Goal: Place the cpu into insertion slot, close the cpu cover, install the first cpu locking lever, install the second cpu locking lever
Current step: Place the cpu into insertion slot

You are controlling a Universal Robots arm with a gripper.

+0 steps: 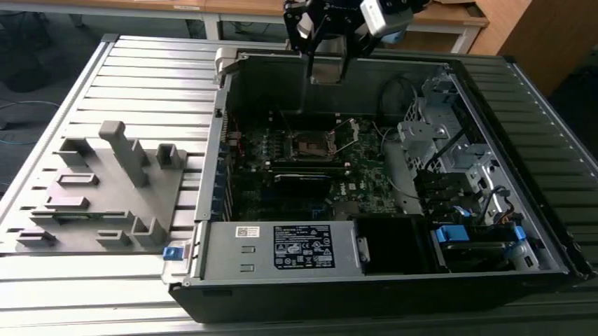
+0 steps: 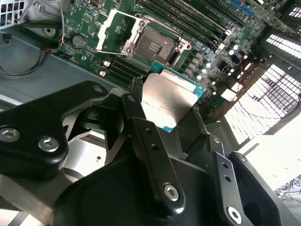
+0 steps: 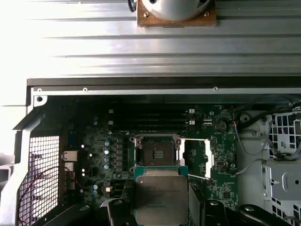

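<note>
The end effector [image 2: 165, 113] grips the flat, dull-grey square cpu [image 3: 161, 200], clear of the bare socket [image 3: 156, 151]; the silvery cpu cover [image 3: 207, 157] stands open beside it.

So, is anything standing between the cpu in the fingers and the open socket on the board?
Nothing visible does. The cpu hangs in the fingers above the board, apart from the bare socket. The cpu cover is swung open to one side of it.
</note>
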